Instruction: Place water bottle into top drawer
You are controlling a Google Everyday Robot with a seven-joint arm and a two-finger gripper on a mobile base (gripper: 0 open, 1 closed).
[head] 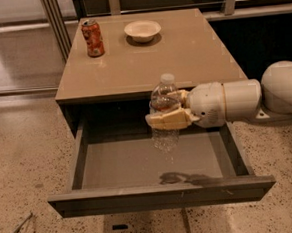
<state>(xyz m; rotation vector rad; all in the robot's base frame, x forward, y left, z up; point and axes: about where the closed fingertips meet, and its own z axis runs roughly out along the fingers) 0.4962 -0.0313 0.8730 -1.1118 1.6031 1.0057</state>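
Note:
The water bottle (165, 112) is a small clear plastic bottle with a white cap. It stands upright in my gripper (167, 113), whose tan fingers (167, 120) are shut around its middle. I hold it in the air above the open top drawer (157, 163), over the back middle of its flat grey floor. Its base hangs below the cabinet's front edge, above the floor. My white arm (235, 101) reaches in from the right. The bottle's shadow lies on the drawer floor near the front panel.
The tan-topped cabinet (191, 50) carries an orange soda can (93, 37) at the back left and a shallow white bowl (142, 30) at the back middle. Speckled floor surrounds the cabinet. A metal post (57, 24) stands at the left.

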